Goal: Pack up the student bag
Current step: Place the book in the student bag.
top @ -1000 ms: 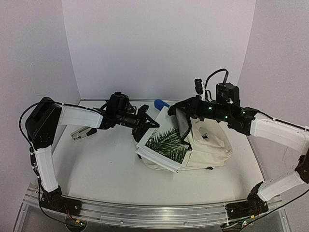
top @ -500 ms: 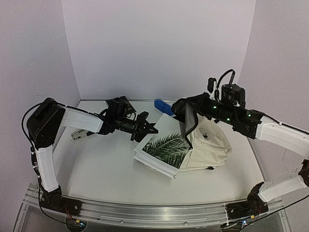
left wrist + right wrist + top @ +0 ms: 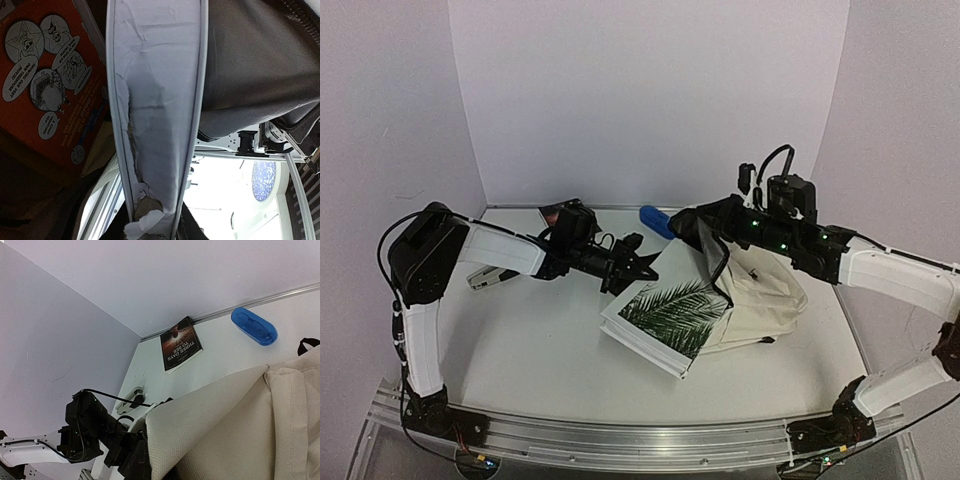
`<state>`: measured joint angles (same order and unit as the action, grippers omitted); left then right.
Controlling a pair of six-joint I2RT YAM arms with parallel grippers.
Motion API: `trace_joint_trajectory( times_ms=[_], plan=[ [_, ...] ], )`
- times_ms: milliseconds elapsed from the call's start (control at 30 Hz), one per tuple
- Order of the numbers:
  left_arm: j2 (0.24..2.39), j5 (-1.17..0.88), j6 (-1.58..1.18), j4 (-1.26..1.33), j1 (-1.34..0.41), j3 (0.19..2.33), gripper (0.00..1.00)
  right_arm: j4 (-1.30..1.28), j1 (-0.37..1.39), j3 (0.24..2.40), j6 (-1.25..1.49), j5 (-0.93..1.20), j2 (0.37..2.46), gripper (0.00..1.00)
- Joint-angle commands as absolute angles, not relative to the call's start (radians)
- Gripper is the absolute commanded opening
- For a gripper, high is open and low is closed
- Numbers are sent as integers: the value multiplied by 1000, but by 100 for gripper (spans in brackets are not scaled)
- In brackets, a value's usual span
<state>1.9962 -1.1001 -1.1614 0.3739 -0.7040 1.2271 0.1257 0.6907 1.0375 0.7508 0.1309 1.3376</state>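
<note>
The student bag (image 3: 765, 290) lies at the right of the table, a cream backpack with its mouth facing left. My right gripper (image 3: 700, 224) is shut on the bag's top flap (image 3: 225, 420) and holds it lifted, so the dark lining (image 3: 250, 65) shows. A thick book with a palm-leaf cover (image 3: 670, 315) lies tilted with its far end in the bag's mouth. My left gripper (image 3: 638, 268) is shut on the book's white, torn spine (image 3: 155, 100), which runs up between the jaws. An orange cover with cartoon bubbles (image 3: 50, 85) shows beside the spine.
A blue oval case (image 3: 655, 220) lies near the back wall, just left of the bag. A dark book titled "Three Days to See" (image 3: 181, 344) lies at the back left. A white stapler-like item (image 3: 490, 277) sits by the left arm.
My left gripper has moved right with the book, pushing it further towards the bag's mouth. My right gripper rose with the flap and then settled a little lower.
</note>
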Motion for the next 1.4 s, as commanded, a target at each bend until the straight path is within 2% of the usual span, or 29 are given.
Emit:
trace_joint_trajectory(
  times_ms=[0, 200, 367, 600, 667, 800, 933, 1133, 1367],
  plan=[
    [2029, -1218, -1159, 449, -741, 1318, 19, 291, 691, 1132, 703, 228, 1338, 0],
    [2086, -1161, -1067, 329, -731, 1423, 19, 295, 691, 1123, 682, 428, 1323, 0],
    [2139, -1111, -1093, 335, -698, 1467, 19, 295, 692, 1085, 700, 541, 1282, 0],
    [2238, -1059, -1102, 311, -670, 1589, 26, 295, 696, 1047, 718, 603, 1261, 0],
    [2246, -1043, -1100, 320, -657, 1598, 32, 295, 696, 1038, 722, 572, 1256, 0],
    [2197, -994, -1064, 326, -622, 1539, 52, 294, 695, 1023, 733, 460, 1247, 0],
    [2098, -951, -897, 185, -611, 1481, 70, 287, 695, 1019, 739, 345, 1260, 0],
    [1893, -756, -618, -189, -612, 1443, 78, 264, 696, 1042, 733, 229, 1289, 0],
    [1674, -613, -575, -280, -615, 1279, 85, 238, 696, 1082, 708, 182, 1341, 0]
  ],
)
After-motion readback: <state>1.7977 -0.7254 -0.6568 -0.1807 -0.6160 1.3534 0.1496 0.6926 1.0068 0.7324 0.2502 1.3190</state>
